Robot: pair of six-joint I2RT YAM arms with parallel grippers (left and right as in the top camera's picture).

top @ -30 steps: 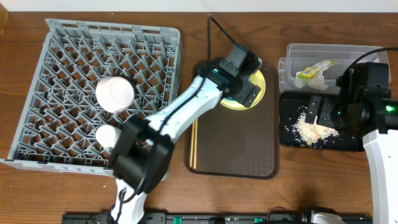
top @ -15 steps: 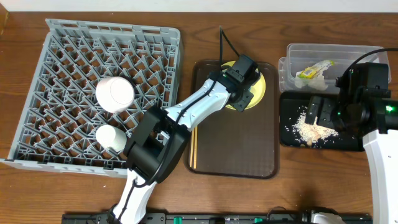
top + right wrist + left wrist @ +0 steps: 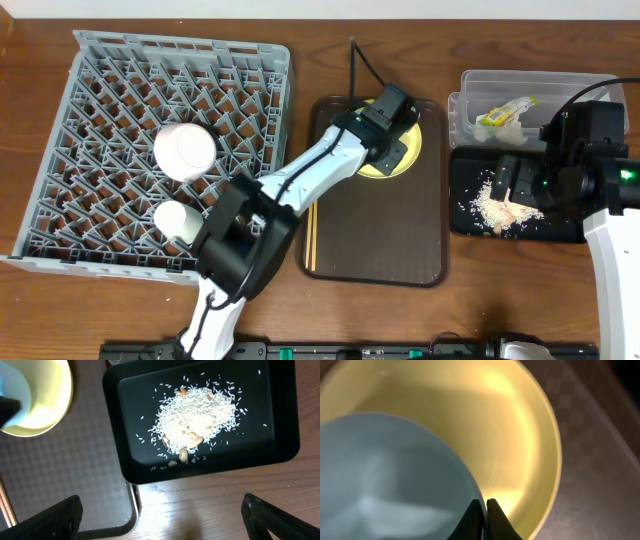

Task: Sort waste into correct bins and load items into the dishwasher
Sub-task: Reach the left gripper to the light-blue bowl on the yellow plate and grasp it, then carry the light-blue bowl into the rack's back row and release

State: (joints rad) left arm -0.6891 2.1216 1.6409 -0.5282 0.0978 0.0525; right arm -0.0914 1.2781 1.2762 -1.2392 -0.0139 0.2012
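Light blue bowl (image 3: 390,475), sitting on the yellow plate (image 3: 520,435) on the brown tray (image 3: 380,240), just got its rim pinched by the left gripper (image 3: 483,510) that was open a second ago, so it's probably headed for the grey dish rack (image 3: 100,120).

We see the light blue bowl (image 3: 385,475) filling the lower left of the view, sitting on the yellow plate (image 3: 510,435). The plate shows around it at the top and at the right, with a bright shine on its inner surface. At the bottom centre the left tool (image 3: 484,510) has its two dark fingers (image 3: 470,522) pressed together on the rim of the bowl. The plate rests on the brown tray (image 3: 600,460), visible at the right.
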